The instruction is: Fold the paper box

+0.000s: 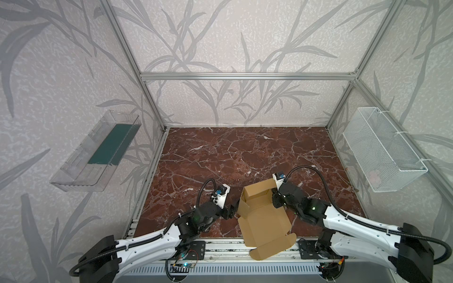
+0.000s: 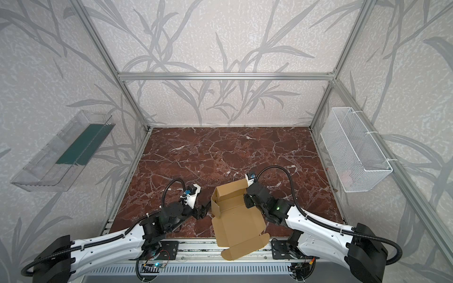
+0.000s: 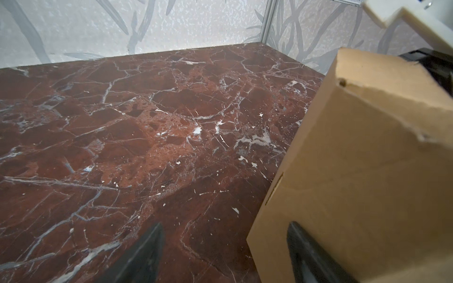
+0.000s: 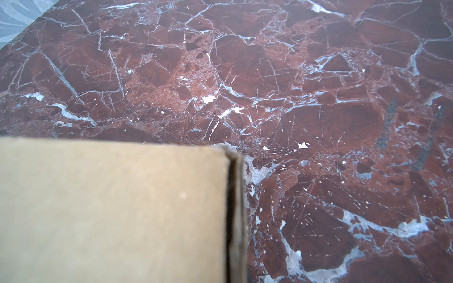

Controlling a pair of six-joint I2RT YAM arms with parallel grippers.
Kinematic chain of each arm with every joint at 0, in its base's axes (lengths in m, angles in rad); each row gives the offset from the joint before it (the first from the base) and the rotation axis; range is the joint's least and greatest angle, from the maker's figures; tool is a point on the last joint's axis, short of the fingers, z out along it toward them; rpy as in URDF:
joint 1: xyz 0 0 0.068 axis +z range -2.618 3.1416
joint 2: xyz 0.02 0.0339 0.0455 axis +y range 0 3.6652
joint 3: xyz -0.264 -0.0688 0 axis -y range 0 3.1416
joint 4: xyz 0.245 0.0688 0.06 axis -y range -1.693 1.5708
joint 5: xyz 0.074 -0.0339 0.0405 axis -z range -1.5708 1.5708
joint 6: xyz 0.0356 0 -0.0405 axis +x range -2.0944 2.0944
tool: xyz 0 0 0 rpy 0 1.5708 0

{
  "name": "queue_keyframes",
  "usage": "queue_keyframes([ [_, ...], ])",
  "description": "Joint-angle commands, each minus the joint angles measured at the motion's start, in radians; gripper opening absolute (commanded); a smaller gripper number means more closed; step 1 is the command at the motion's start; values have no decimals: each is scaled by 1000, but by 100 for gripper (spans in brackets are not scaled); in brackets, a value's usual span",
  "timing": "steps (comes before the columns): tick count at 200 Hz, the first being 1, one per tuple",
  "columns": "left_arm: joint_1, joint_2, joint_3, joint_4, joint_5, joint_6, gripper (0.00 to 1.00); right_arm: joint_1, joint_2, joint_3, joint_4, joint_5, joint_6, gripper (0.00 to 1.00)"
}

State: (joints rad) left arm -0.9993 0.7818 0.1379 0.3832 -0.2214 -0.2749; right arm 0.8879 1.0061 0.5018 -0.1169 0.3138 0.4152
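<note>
Partly folded tan cardboard paper box (image 1: 264,220), left fingers (image 3: 304,252) spread empty, right fingers (image 1: 276,202) pinching wall.

The left arm (image 1: 147,250) and right arm (image 1: 355,245) match: glossy white shells dotted with small dark screw holes, black joint housings, black ribbed conduit (image 1: 305,167) lashed on with white zip ties. A green light (image 1: 314,208) glows on each wrist; a white camera mount (image 1: 221,196) sits toward its 12 o'clock. The left end effector (image 3: 225,223) has black tapered fingers (image 3: 306,250).
</note>
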Motion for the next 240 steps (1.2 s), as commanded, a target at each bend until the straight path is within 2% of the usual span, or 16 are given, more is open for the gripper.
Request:
queue_keyframes([
  [1, 2, 3, -17, 41, 43, -33, 80, -4, -1, 6, 14, 14, 10, 0],
  [129, -3, 75, -12, 115, 196, -53, 80, -4, 12, 9, 4, 16, 16, 0],
  [240, -19, 146, 38, 128, 160, -31, 81, -4, 12, 9, -1, 16, 22, 0],
])
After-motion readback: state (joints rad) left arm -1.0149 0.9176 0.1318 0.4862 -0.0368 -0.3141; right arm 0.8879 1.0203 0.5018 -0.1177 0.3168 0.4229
